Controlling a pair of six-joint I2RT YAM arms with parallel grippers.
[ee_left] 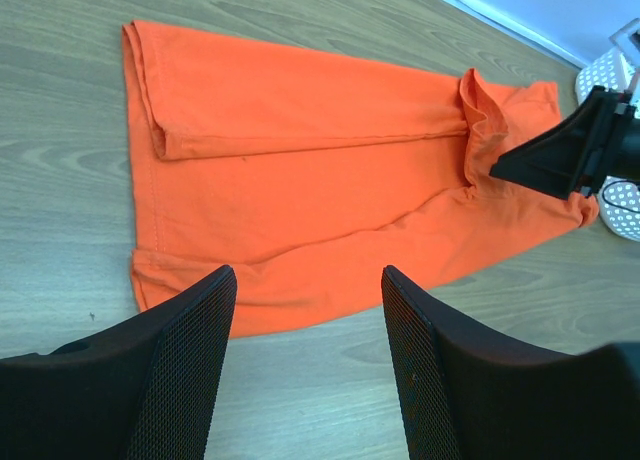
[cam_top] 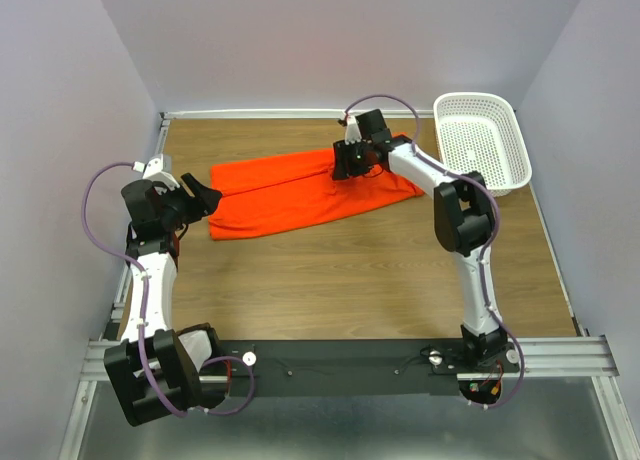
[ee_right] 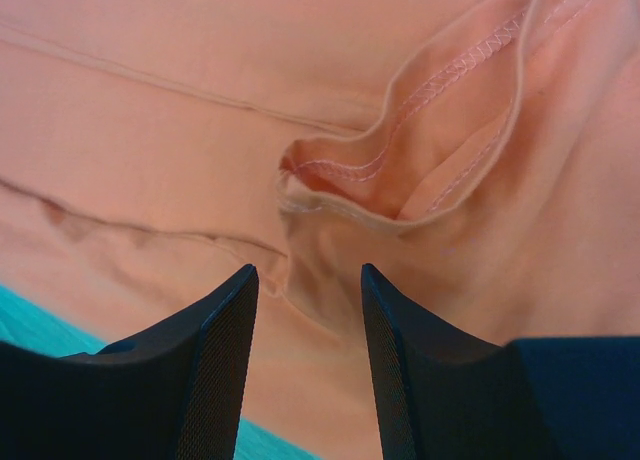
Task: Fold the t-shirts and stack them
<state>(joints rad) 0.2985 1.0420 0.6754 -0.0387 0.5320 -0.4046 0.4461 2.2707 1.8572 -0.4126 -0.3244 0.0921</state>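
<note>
- The left claw (cam_top: pixel 203 196) stands partly open and holds nothing. It hangs just off the left end of the t-shirt (cam_top: pixel 300 192), above the desk (cam_top: pixel 330 280).
- The orange t-shirt lies partly folded into a long band near the far side of the desk. Its long axis runs left to right between the two claws.
- The right claw (cam_top: pixel 351 162) sits low over the band's right part, so this arm is the nearer one. Its jaws stand apart with no cloth visibly clamped between them. A raised loop of hem (ee_right: pixel 440 130) stands just ahead of its tips.
- I judge that the next grasp turns on that loop, which lies straight ahead of the right claw.
- The white basket (cam_top: pixel 500 170) stands at the right, apart from the shirt.
</note>
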